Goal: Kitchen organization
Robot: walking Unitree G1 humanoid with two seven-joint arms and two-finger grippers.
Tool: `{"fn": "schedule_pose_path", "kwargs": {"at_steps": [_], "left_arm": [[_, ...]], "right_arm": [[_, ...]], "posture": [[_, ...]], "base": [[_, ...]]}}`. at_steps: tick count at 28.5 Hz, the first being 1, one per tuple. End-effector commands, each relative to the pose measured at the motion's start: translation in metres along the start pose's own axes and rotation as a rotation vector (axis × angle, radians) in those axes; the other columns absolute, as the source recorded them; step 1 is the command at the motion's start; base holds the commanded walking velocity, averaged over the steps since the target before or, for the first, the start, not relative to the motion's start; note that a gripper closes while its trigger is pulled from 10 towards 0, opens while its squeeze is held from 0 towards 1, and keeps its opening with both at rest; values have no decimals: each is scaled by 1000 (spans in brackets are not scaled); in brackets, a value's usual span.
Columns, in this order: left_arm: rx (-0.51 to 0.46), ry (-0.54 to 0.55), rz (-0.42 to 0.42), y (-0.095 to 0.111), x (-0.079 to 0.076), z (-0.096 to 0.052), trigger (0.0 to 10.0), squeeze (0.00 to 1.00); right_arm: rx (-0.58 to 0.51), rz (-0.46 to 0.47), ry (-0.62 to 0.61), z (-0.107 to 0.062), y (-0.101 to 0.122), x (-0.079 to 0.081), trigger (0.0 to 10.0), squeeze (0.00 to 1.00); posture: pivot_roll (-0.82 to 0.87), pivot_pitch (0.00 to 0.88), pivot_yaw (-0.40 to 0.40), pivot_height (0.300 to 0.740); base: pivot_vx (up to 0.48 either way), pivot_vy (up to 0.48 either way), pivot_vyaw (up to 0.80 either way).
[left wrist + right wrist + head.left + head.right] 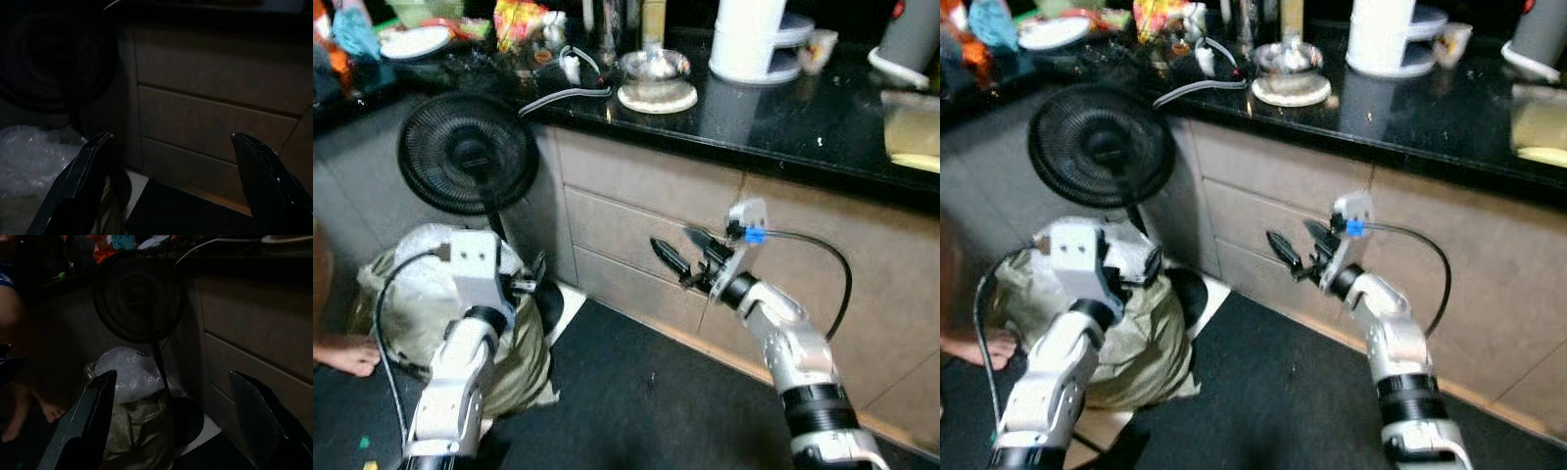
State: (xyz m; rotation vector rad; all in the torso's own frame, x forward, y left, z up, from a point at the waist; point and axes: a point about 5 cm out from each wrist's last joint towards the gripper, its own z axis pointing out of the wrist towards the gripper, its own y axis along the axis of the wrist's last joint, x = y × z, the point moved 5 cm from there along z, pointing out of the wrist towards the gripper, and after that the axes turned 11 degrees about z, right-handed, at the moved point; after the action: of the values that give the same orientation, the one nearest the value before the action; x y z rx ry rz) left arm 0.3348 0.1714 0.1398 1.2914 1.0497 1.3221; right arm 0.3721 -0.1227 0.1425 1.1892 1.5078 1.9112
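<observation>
Nearest, at 7 o'clock: left gripper (530, 284) raised in front of the sack, fingers wide apart, nothing between them. Its wrist view looks onto the drawer fronts.

At 5 o'clock: right gripper (680, 257) held up close to the drawers (626, 230), fingers (83, 423) also spread, empty. Not touching the drawer face, as far as can be told.

On the floor at 8 o'clock: a bulging sack (416, 294) with clear plastic wrap on top, and a person's bare foot (347, 354) just beside it. Behind the sack stands a black pedestal fan (468, 152).

Farthest, 12 o'clock: black countertop (783, 113) carrying a steel bowl (653, 65) on a pale plate, a white canister (749, 37) and a white plate (414, 41) among clutter at 10 o'clock.

Judgement: no item taken up yet; this reads as the approach step. Next move likely needs both arms raised to counter height, or a grip on a drawer; which one cannot be told.

Writing: no label or brand legible anywhere.
</observation>
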Motion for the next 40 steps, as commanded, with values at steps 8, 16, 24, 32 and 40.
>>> {"fn": "schedule_pose_path", "kwargs": {"at_steps": [8,16,24,32,40], "left_arm": [[-21,39,2,4,12,-5,10000,0],[2,40,9,-4,11,-13,10000,0],[-40,63,27,11,19,-13,10000,0],[-59,75,39,19,25,-12,10000,0],[-50,58,30,17,16,-12,10000,0]], "right_arm": [[-14,-27,115,5,-5,31,10000,0],[5,-76,144,7,-10,38,10000,0],[-64,-27,219,12,6,57,10000,0],[-105,-87,286,25,23,89,10000,0],[-115,-141,261,33,29,95,10000,0]], "posture": [[13,0,-11,740],[17,0,-7,740],[34,0,-10,740],[41,0,-6,740],[41,0,-2,740]], "base": [[347,0,0],[423,0,0],[480,0,0],[480,0,0],[480,0,0]]}}
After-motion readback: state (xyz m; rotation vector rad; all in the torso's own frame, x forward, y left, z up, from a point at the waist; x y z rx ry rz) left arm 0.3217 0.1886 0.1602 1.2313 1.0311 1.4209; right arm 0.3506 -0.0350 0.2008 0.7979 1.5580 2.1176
